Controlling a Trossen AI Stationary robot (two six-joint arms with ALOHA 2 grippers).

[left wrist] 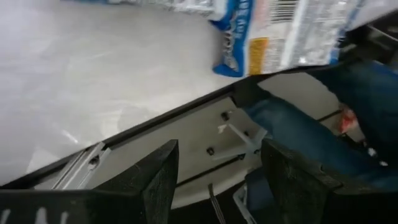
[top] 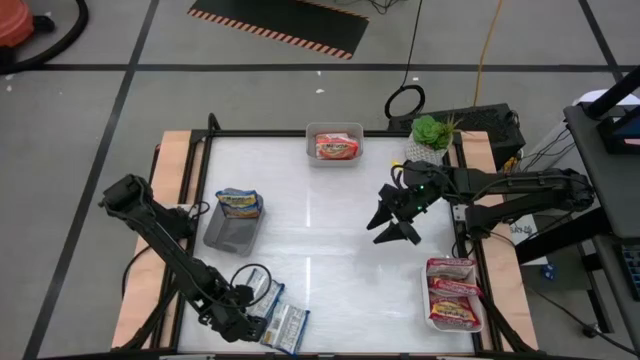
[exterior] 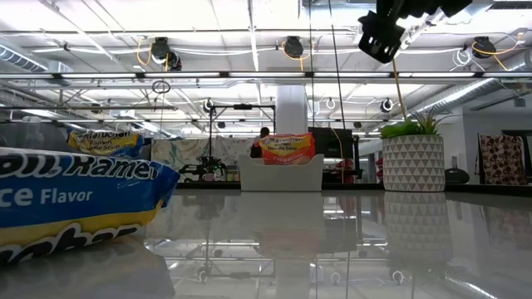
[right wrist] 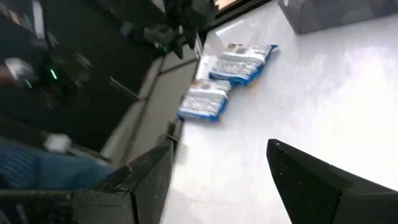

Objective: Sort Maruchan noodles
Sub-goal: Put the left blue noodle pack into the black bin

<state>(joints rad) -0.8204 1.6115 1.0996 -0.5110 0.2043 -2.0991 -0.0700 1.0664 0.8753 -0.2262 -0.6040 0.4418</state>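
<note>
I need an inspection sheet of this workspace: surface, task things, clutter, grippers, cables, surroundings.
Surface: white table, glossy.
Job's things: orange packet in clear tray; blue packet in grey tray; red packets in white tray; two blue packets loose at the near edge.
Clutter: potted plant.
Grippers: left gripper open, empty, by the loose packets; right gripper open, empty, above the table.
Cables: yellow cable on floor.
Surroundings: striped floor mat.

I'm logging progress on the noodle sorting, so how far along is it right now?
Mostly done. One orange packet sits in the white tray, maroon packets fill the right tray, and one blue packet lies in the grey tray. In hand: nothing; the left claw stands open beside two loose blue packets. The open right claw hovers empty. Left: those two.
</note>
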